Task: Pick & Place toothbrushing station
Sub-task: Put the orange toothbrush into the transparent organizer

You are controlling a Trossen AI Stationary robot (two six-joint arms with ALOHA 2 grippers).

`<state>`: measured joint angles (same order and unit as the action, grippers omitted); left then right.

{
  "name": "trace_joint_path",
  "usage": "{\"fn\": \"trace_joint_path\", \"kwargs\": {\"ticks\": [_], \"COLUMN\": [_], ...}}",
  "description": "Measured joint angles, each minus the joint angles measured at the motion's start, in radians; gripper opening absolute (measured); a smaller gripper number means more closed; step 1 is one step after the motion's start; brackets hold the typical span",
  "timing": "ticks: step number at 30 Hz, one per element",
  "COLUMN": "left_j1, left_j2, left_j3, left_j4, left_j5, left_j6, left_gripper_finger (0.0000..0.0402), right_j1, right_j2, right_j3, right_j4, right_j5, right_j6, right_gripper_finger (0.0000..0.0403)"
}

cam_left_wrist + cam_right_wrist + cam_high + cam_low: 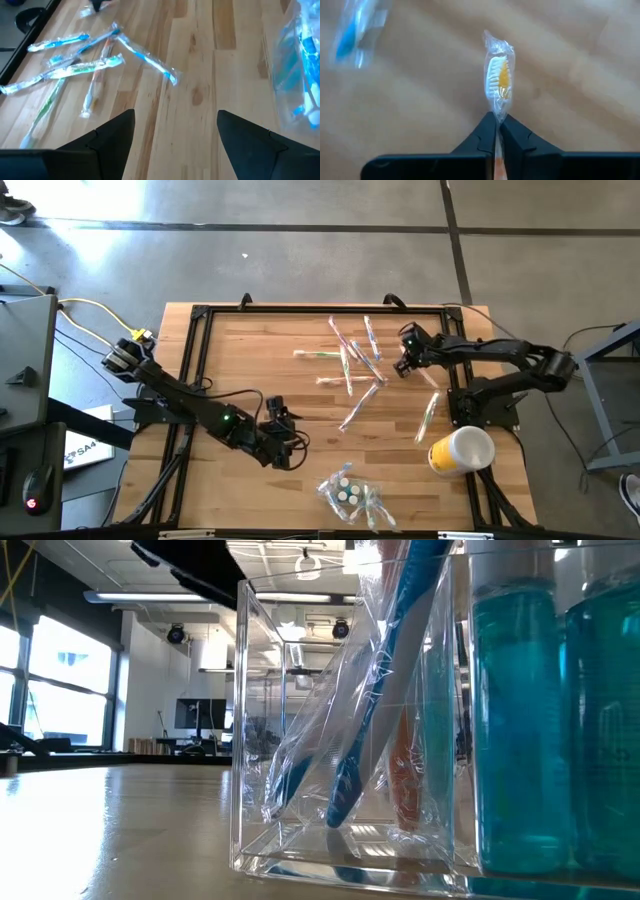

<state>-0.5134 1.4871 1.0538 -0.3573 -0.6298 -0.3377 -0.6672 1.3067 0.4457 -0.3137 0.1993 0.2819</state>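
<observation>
I have a wrapped toothbrush pinched just below its head in the right gripper, jaws shut on it, at the far right of the worktop beside the loose pile. The clear holder near my edge already has a few brushes standing in it; I judge most of the work is left, with many brushes lying loose. The left gripper waits mid-worktop, jaws wide, empty. I can't tell whether the brush is lifted, and the cup at the right edge looks unused.
</observation>
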Motion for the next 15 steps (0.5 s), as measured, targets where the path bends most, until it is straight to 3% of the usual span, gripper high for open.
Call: {"fn": "trace_joint_path", "kwargs": {"ticks": [8, 12, 15], "left_j1": [0.023, 0.023, 0.023], "left_j2": [0.009, 0.009, 0.009], "left_j3": [-0.002, -0.002, -0.002], "left_j4": [-0.005, 0.02, 0.112], "left_j5": [0.044, 0.044, 0.025], "left_j6": [0.019, 0.027, 0.076], "left_gripper_finger": [0.0277, 0.0277, 0.0277], "right_j1": [0.089, 0.195, 0.302], "right_j2": [-0.273, -0.451, -0.57], "right_j3": [0.053, 0.062, 0.061], "right_j4": [-0.225, -0.181, -0.039], "right_j5": [-0.035, -0.069, -0.091], "right_j6": [-0.002, 0.026, 0.03], "right_gripper_finger": [0.0004, 0.0004, 0.0004]}}
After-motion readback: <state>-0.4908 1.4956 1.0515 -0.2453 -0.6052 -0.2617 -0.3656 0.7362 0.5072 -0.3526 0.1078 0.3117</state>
